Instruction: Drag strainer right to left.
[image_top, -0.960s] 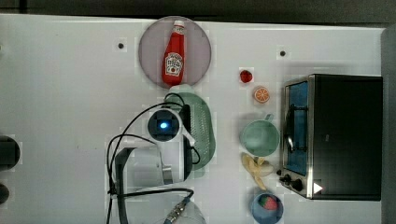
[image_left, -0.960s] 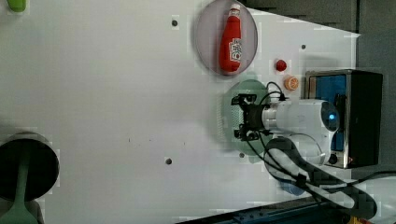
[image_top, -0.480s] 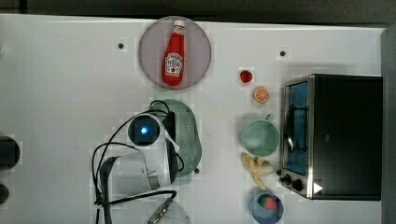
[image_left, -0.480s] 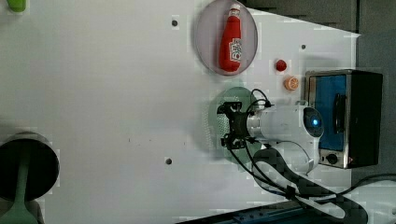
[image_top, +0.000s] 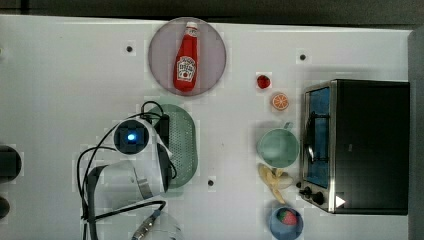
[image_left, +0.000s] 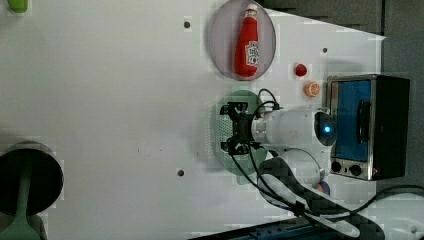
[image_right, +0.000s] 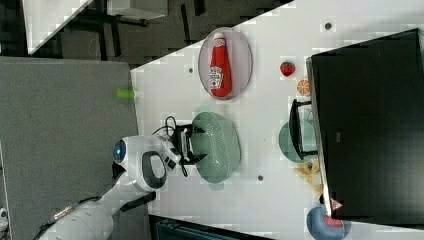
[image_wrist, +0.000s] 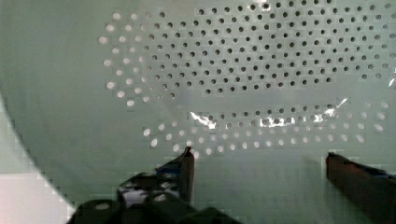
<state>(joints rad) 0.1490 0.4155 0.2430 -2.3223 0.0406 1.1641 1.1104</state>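
Top view: the strainer (image_top: 182, 145) lies on the white tabletop (image_top: 65, 75), below the plate (image_top: 216, 55) with the ketchup bottle (image_top: 186, 57) and well to the top view's left of the mint cup (image_top: 278, 148). The arm's wrist covers the strainer's left rim. To drag well from here, the push should run straight toward the top view's left, where the tabletop is bare.

Left view: the gripper (image_left: 236, 129) hangs over the strainer's bowl, fingers spread wide along its length. Keeping them low inside the wall looks like the safe way to carry it along without tipping.

Right view: the fingers reach into the bowl from the right view's left side, and the plate sits near the upper rim, so the path should stay level.

Wrist view: both fingers (image_wrist: 186, 169) stand wide apart over the perforated bottom, holding nothing. Pressure on the near wall, not the holes, should move it.
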